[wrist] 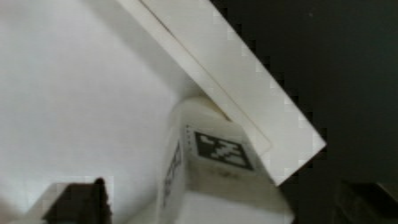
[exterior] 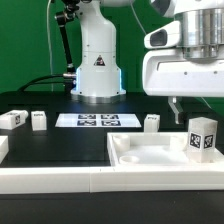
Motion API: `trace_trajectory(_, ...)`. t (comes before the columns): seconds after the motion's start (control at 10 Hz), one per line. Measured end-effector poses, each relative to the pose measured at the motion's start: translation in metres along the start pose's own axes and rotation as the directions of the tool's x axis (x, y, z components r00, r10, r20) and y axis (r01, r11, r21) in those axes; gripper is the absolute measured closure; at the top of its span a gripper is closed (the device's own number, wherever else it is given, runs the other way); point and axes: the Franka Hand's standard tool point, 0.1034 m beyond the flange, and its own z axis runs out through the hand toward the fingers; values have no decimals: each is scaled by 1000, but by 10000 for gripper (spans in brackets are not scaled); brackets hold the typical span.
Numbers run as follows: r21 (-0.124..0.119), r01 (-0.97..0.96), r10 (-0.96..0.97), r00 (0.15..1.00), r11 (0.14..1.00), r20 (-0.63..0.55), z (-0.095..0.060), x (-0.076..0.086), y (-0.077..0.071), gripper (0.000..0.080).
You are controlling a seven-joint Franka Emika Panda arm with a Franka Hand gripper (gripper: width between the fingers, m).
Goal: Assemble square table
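The white square tabletop [exterior: 150, 152] lies at the front on the exterior view's right. It fills much of the wrist view [wrist: 89, 100], with its rim running diagonally. One tagged white leg [exterior: 203, 138] stands upright on it next to the rim. My gripper [exterior: 200, 112] hovers just above this leg, jaws open. In the wrist view the leg [wrist: 222, 150] sits between my two dark fingertips [wrist: 80, 202] without touching either. Three other legs lie on the black table: two at the left [exterior: 14, 120] [exterior: 38, 119] and one behind the tabletop [exterior: 152, 121].
The marker board [exterior: 96, 120] lies flat in front of the robot's base [exterior: 97, 70]. A long white rail [exterior: 50, 182] borders the front edge. Cables run along the back left.
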Motion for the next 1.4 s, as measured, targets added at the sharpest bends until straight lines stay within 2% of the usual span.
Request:
trace_trajectory(0.3,1,311,-311,950,950,2,-1,0,-1,152)
trace_trajectory(0.7,0,551,-551,835,835,3,0,2,1,150)
trace_trajectory(1.1,-1,796,-796,605,605,9,-1,10,7,150)
trace_trajectory(1.3,-13,866,-866,500,500,15,-1,11,8,150)
trace_trajectory(1.4,-15,875,-875,483,483,16,-1,12,8,150)
